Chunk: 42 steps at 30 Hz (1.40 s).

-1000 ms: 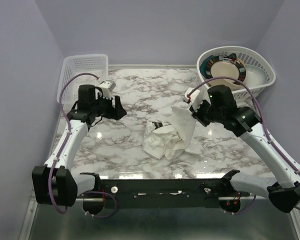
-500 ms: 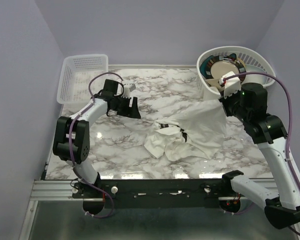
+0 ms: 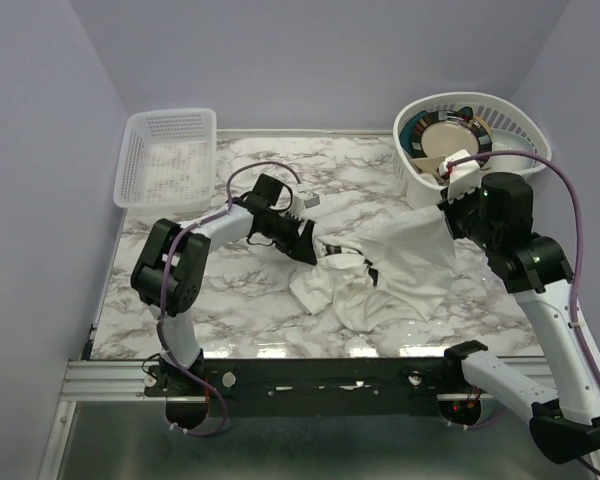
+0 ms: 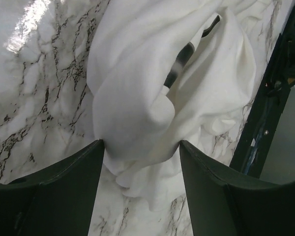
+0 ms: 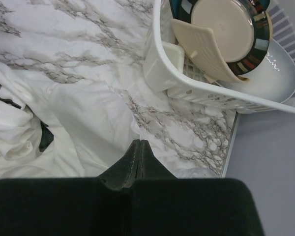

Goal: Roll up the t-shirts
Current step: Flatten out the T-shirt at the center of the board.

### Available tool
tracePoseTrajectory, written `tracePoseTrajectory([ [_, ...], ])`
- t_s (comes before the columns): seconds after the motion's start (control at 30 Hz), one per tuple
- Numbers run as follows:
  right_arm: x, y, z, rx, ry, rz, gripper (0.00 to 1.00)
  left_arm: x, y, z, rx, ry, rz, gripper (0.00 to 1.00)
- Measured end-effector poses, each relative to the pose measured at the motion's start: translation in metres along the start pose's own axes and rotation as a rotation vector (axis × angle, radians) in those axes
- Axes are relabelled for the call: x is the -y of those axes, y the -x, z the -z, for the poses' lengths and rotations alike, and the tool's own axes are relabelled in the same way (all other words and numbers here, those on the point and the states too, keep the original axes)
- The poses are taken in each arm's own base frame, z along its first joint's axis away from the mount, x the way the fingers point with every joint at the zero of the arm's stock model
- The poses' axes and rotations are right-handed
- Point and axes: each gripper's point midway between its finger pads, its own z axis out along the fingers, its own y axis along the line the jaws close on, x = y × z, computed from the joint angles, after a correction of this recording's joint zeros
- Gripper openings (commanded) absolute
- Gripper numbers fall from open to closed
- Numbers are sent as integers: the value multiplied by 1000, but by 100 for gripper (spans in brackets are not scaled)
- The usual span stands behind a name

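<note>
Left gripper (image 4: 141, 143) spread wide, jaws straddling a bunched fold of the white t-shirt (image 3: 405, 265) mid-table, arm stretched rightward and low over the marble table (image 3: 230, 295), right gripper (image 5: 139, 143) pinched closed on the shirt's raised corner, elbow high, beside the round basket (image 3: 525, 160)

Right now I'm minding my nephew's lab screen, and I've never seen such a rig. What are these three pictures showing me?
These are two robot arms bolted at the near edge of a marble table. The wide picture looks down from above and behind them. The other two come from a camera on each wrist. On the table lies a crumpled white shirt, with a lattice basket far left and a round basket of dishes far right. The left gripper is open, straddling a fold of cloth. The right gripper is pinched shut on a shirt edge, holding it up.
</note>
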Motion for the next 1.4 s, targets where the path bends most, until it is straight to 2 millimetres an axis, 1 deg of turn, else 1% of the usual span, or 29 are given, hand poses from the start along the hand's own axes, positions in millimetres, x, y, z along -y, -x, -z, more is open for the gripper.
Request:
tracePoseTrajectory([
  [0.07,-3,0,-3,-4,17,-3,1,-3,-7,-12,-29,-9,10,47],
  [0.1,-6,0,-6,-6,32,-4,1,-6,-8,-15,-36,-10,9,32],
  [0.17,-11,0,-11,-12,57,-8,1,-11,-8,-20,-49,-10,13,14],
  [0.2,-13,0,-13,-15,64,-9,1,-12,-5,-21,-50,-10,-1,1],
  [0.27,-20,1,-22,-17,101,-13,0,-14,7,-16,-36,-3,-25,0],
  [0.3,-25,2,-30,-26,132,-14,1,-13,15,-14,-26,-2,-44,0],
  [0.4,-37,10,-51,-37,201,-16,0,-16,41,5,26,22,-91,0],
  [0.47,-39,26,-63,-27,235,-15,1,-18,61,34,82,59,-115,0],
  [0.53,-35,52,-72,12,246,-15,1,-15,84,71,153,103,-144,0],
  [0.57,-27,79,-75,58,241,-14,1,-12,94,88,185,124,-164,0],
  [0.6,-23,95,-76,91,235,-13,0,-3,113,116,239,158,-212,0],
  [0.63,-15,122,-75,151,226,-11,1,2,123,132,272,179,-243,0],
  [0.7,1,173,-63,270,206,-6,1,32,148,173,351,224,-350,0],
  [0.73,5,187,-57,308,203,-4,0,55,157,192,390,239,-416,0],
  [0.77,8,203,-47,357,204,5,1,66,160,200,405,243,-447,0],
  [0.83,12,220,-31,415,210,18,1,102,156,219,427,250,-535,0],
  [0.87,11,223,-22,439,220,32,1,115,148,225,426,251,-563,0],
  [0.9,8,220,-17,445,233,43,1,123,139,226,414,247,-579,6],
  [0.93,1,211,-15,441,257,60,1,128,125,223,384,238,-593,16],
  [1.0,-16,183,-10,400,322,91,1,131,96,212,324,212,-579,36],
  [1.07,-36,144,-14,322,387,102,1,126,57,192,233,168,-520,45],
  [1.13,-58,101,-19,234,466,115,1,120,13,170,129,114,-422,52],
  [1.17,-69,77,-23,187,503,122,1,118,-4,163,93,95,-383,54],
  [1.2,-82,48,-24,124,546,125,1,116,-17,157,68,83,-346,55],
  [1.23,-90,27,-25,75,573,126,0,116,-28,153,51,75,-305,58],
  [1.3,-107,-20,-25,-28,625,136,0,114,-37,151,43,88,-262,60],
  [1.33,-115,-46,-23,-89,653,141,0,110,-34,151,51,111,-246,61],
  [1.37,-120,-65,-22,-135,674,147,0,105,-28,152,63,142,-238,61],
  [1.4,-122,-74,-21,-159,682,152,0,99,-23,152,71,168,-235,62],
])
